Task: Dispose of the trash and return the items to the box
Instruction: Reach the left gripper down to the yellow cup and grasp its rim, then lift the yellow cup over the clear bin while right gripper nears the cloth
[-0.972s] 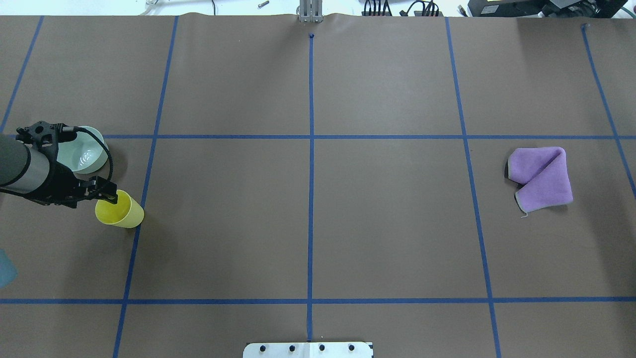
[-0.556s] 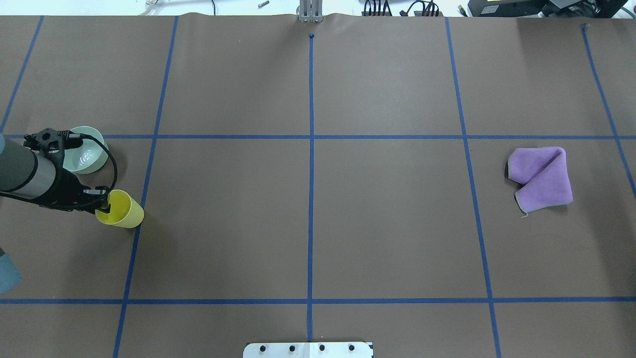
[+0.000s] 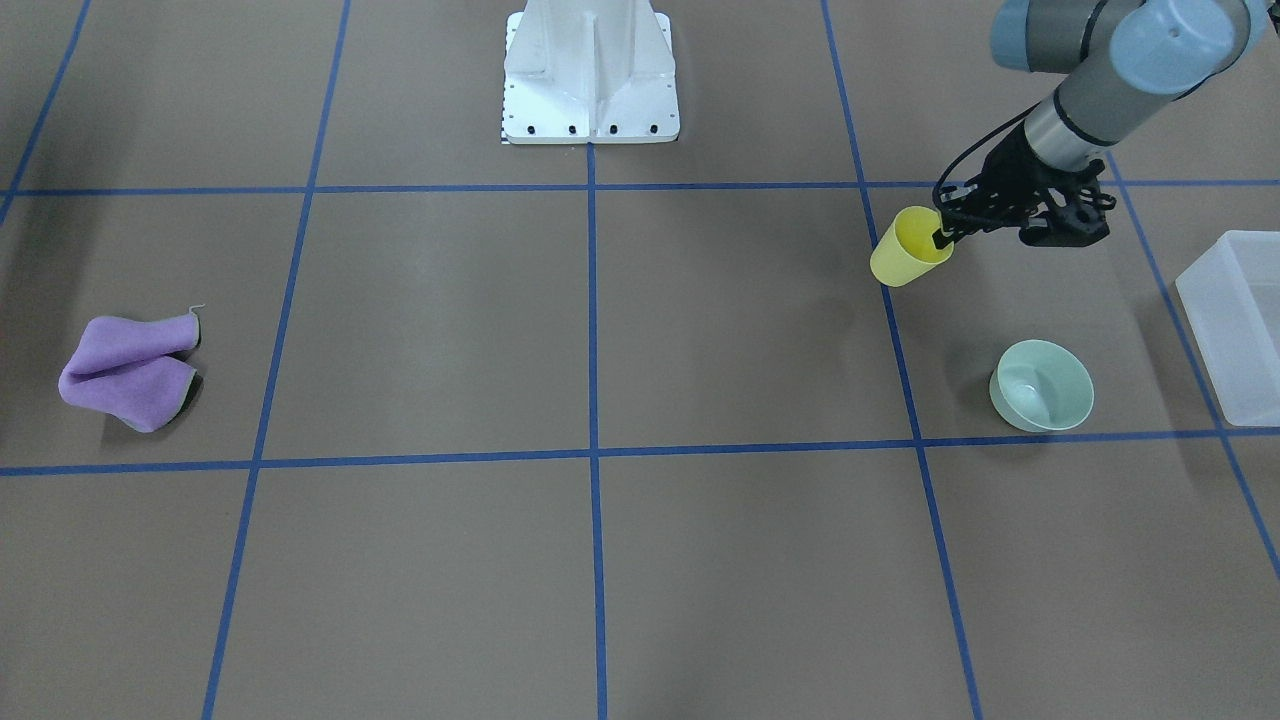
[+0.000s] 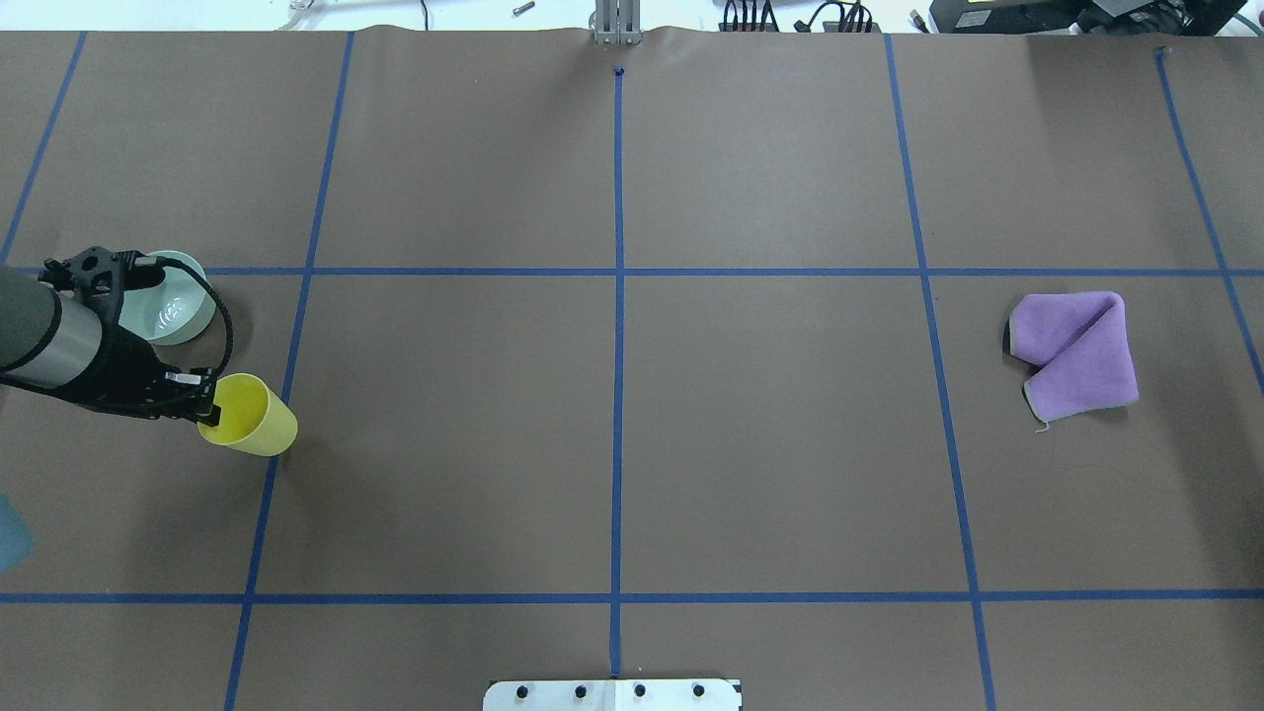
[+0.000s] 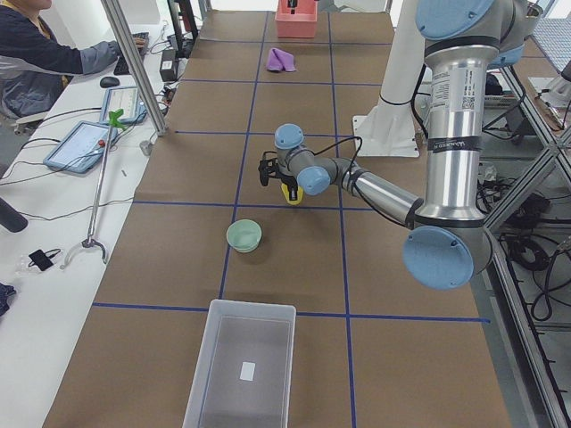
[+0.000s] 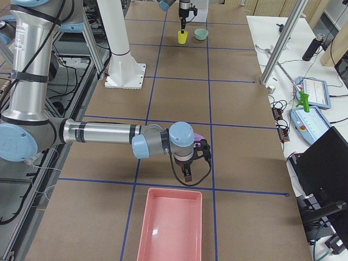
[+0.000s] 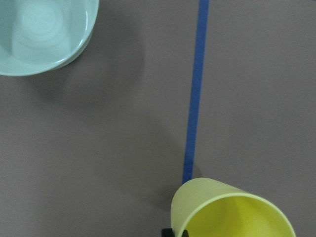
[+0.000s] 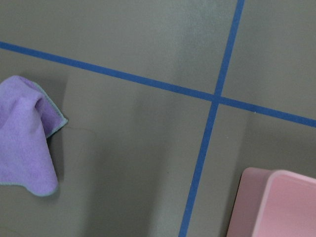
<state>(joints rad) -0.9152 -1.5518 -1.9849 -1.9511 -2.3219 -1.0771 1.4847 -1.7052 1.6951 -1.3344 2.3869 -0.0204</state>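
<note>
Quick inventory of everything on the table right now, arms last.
cup: 1, yellow, upright, robot's left side, by a tape line.
bowl: 1, pale mint green, upright on the table near the cup, apart from it.
bin: 1, frosted translucent white, table's end on the robot's left.
cloth: 1, purple, folded, robot's right side.
tray: 1, pink, table's end on the robot's right.
pedestal base: 1, white, centre of the robot's edge.
left gripper: 1, black, fingers shut on the cup's rim.
right gripper: 1, black, over the table beside the cloth; open or shut, cannot tell.

Robotics lab; blue-taped table (image 4: 790, 444); operator (image 5: 36, 53) beside tablet (image 5: 82, 144).
</note>
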